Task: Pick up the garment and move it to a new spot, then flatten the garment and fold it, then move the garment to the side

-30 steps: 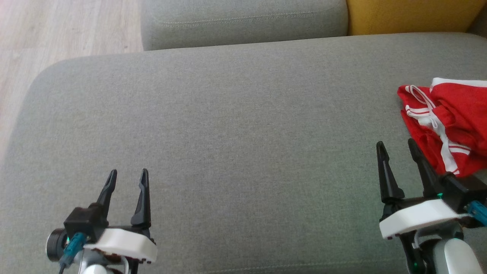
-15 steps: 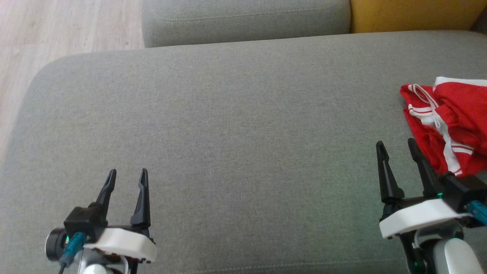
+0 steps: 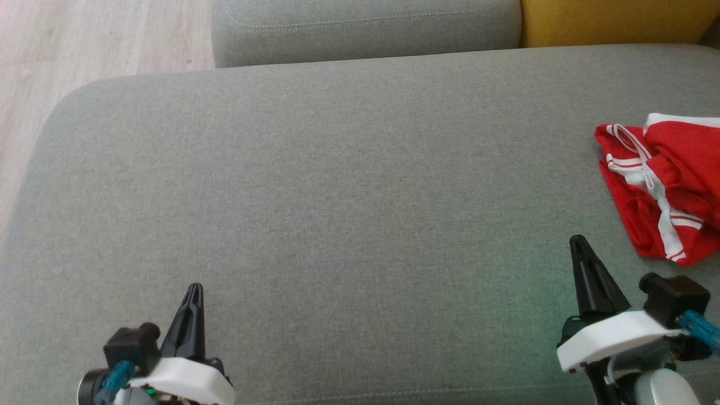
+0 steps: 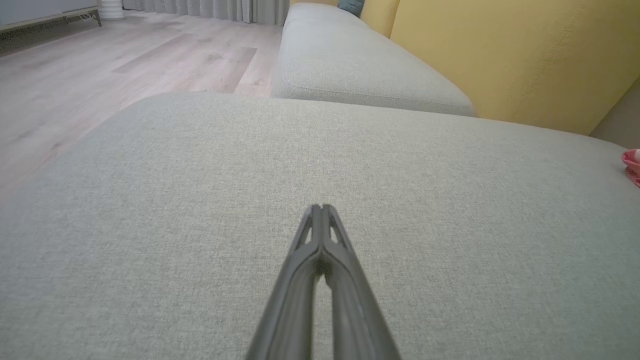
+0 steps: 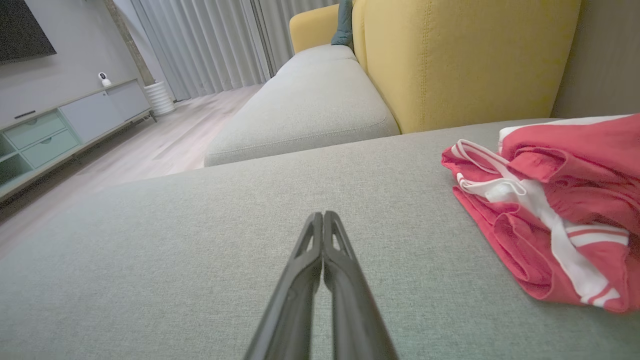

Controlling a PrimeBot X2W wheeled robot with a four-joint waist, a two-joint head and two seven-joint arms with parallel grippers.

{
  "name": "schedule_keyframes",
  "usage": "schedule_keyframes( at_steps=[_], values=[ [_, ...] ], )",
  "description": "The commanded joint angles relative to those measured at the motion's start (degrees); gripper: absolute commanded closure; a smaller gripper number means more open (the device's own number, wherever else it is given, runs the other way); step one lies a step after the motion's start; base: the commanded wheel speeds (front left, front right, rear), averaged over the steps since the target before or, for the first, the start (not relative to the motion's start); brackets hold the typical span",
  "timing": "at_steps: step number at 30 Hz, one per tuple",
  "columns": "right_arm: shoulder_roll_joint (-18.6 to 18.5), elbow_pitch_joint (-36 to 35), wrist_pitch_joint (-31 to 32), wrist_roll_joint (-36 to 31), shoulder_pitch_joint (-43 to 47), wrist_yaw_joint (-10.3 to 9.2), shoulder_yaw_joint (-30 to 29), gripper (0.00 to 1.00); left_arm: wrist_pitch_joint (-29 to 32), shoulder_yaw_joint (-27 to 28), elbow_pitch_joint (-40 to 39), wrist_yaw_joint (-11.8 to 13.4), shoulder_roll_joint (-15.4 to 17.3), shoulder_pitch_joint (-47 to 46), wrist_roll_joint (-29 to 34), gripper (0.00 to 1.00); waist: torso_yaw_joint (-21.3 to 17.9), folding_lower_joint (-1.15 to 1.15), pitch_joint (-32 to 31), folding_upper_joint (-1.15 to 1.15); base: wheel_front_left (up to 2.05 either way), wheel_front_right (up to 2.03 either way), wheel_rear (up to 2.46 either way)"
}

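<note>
Garment [image 3: 669, 185]: red fabric with white stripes along the edges and a white band running through the folds. I see it folded into a thick, somewhat uneven packet, with several layers stacked on each other. It lies on the grey seat cushion [image 3: 337, 197] at my far right, and the head view's edge cuts part of it off.

Right gripper [image 3: 578, 242]: fingers pressed together to a single point, nothing between them. It sits over bare cushion, near the packet's closest corner but apart from it; the garment is to its right and a little farther out. In the right wrist view the closed fingers point across the cushion with the red packet off to the right.

Left gripper [image 3: 193, 289]: likewise closed tight, tips meeting, holding nothing, over bare cushion well apart from the garment.

A yellow backrest [image 5: 465, 55] stands behind the cushion; wooden floor [image 3: 84, 39] lies to my left.
</note>
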Motion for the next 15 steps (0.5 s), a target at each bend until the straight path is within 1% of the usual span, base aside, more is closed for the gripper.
schedule_keyframes(
  at_steps=[1, 15],
  values=[
    [-0.31, -1.66, -0.09, 2.04, -1.83, 0.00, 0.06, 1.00, 0.50, 0.71, -1.73, -0.40, 0.19, -2.22, -1.78, 1.00, 0.00, 0.00, -0.05, 0.00, 0.00, 0.00, 0.00],
    [-0.80, -0.11, -0.06, 11.16, -2.80, -0.01, 0.00, 1.00, 2.47, 2.28, -1.20, -1.45, -0.15, -3.28, -10.23, 1.00, 0.06, 0.00, -0.36, 0.00, 0.00, 0.00, 0.00]
  ],
)
